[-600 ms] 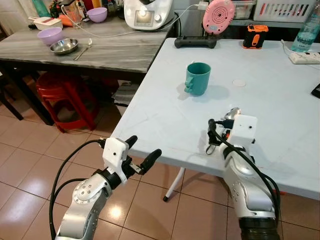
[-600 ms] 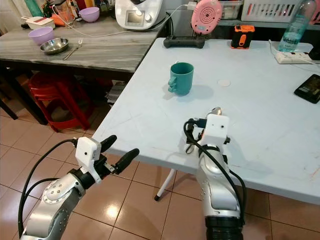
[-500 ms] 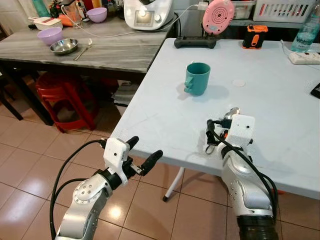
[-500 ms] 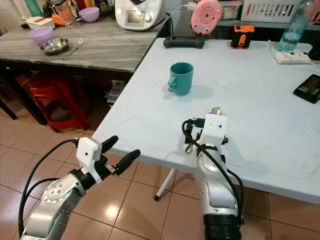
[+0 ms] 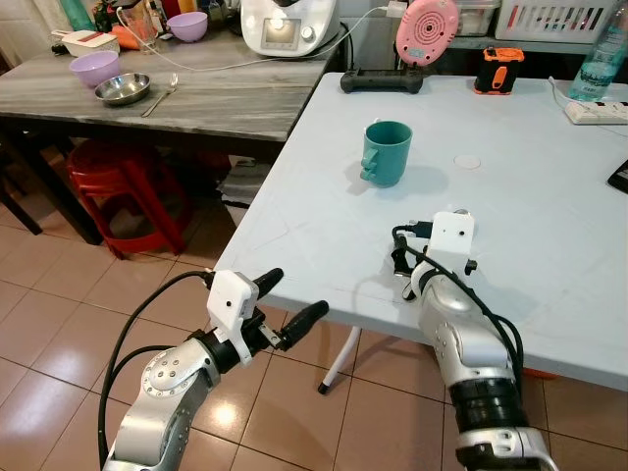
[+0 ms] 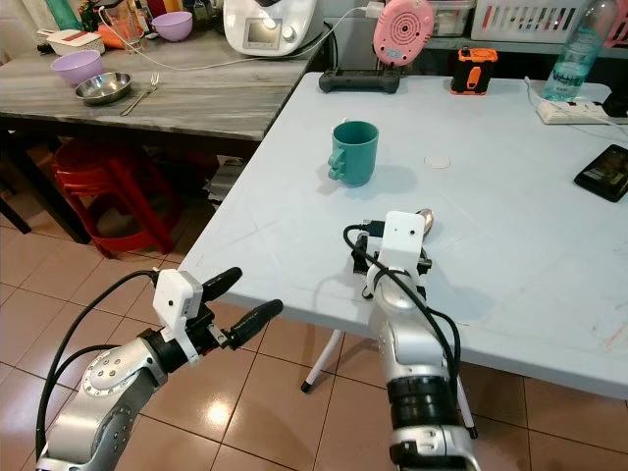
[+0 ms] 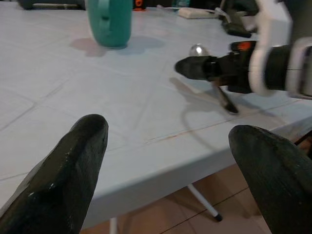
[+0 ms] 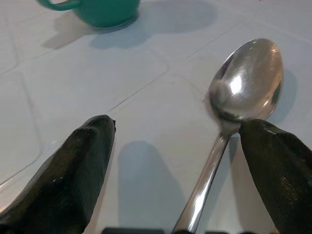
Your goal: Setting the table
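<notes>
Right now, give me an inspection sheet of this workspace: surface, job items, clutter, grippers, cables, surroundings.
Surface: white table, bare near its front edge except for the spoon.
Job's things: teal mug upright at mid-table; spoon lying flat on the table between the right gripper's fingers.
Clutter: orange device, pink round gadget, power strip, water bottle, phone along the far and right edges.
Grippers: right gripper open, low over the spoon; left gripper open, off the table's front edge.
Cables: white cord across the grey side table.
Surroundings: red stool, tiled floor.
</notes>
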`<state>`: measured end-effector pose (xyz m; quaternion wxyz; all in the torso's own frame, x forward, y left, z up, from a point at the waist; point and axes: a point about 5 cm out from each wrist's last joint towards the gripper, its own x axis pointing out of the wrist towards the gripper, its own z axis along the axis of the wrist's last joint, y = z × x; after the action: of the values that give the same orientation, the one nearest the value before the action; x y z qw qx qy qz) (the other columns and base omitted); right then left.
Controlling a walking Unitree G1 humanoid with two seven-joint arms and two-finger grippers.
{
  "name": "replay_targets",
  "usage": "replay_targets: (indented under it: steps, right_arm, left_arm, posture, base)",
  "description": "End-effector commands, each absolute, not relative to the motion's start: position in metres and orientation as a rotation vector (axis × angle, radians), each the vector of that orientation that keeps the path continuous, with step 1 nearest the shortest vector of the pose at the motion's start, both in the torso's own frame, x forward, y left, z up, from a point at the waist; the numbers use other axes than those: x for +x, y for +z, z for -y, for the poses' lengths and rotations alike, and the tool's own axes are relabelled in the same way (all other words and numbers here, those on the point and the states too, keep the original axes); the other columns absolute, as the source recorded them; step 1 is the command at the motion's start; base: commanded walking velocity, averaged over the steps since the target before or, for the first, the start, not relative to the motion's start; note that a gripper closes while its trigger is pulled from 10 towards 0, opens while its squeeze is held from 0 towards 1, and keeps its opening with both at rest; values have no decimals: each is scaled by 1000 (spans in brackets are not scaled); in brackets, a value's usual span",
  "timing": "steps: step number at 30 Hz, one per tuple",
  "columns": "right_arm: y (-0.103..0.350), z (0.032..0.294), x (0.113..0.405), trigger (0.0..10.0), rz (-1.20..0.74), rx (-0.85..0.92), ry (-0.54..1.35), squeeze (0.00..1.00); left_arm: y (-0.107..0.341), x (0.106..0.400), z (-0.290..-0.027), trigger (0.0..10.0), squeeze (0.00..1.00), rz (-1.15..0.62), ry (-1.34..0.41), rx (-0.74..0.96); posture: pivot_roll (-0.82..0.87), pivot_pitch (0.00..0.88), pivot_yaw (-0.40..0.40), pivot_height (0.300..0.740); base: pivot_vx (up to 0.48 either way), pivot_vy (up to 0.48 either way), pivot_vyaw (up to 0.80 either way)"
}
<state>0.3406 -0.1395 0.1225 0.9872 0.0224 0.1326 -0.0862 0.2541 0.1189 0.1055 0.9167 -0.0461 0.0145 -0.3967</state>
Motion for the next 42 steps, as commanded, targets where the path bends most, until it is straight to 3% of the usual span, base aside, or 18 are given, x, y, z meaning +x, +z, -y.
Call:
replay_targets:
  steps: [1, 2, 3, 11, 14, 17, 18, 19, 21, 42]
  right_arm:
    - [119, 134, 341, 7765, -296, 57, -165, 0]
    - [118, 133, 341, 5961, -306, 57, -163, 0]
    - [116, 132, 340, 4784, -315, 54, -165, 0]
    - [109, 130, 332, 4353, -357, 55, -177, 0]
    - [100, 137, 326, 1882, -406, 76, -218, 0]
    - [99, 138, 325, 1882, -411, 77, -220, 0]
    - [99, 139, 324, 1529, -417, 81, -227, 0]
    - [98, 141, 322, 431, -422, 84, -228, 0]
    - [95, 144, 320, 0, -433, 83, -232, 0]
    - [82, 166, 302, 0, -480, 96, -305, 0]
  left_arm:
    - [110, 254, -120, 10000, 0, -24, -837, -83]
    - [110, 255, -121, 10000, 0, -25, -837, -80]
    - [109, 255, -121, 10000, 0, -25, -836, -77]
    - [110, 257, -122, 10000, 0, -18, -828, -74]
    - [110, 258, -121, 10000, 0, -15, -834, -74]
    - [110, 258, -121, 10000, 0, -15, -834, -74]
    - [110, 259, -121, 10000, 0, -14, -834, -74]
    - [111, 259, -121, 10000, 0, -13, -835, -75]
    - [112, 259, -121, 10000, 0, -9, -838, -75]
    - [114, 258, -119, 10000, 0, -8, -861, -71]
  posture:
    - [-107, 101, 73, 740]
    - [-107, 101, 73, 740]
    - [-107, 101, 73, 740]
    - [-110, 97, 68, 740]
    - [-110, 97, 68, 740]
    - [-109, 91, 67, 740]
    - [-109, 91, 67, 740]
    - [-109, 91, 67, 740]
    - [-109, 91, 67, 740]
    - [-108, 101, 79, 740]
  base:
    - [0, 0, 0]
    - [0, 0, 0]
    - [0, 0, 0]
    - [0, 0, 0]
    - [0, 0, 0]
    - [0, 0, 0]
    - [0, 0, 0]
    - [0, 0, 0]
    - [0, 0, 0]
    - [0, 0, 0]
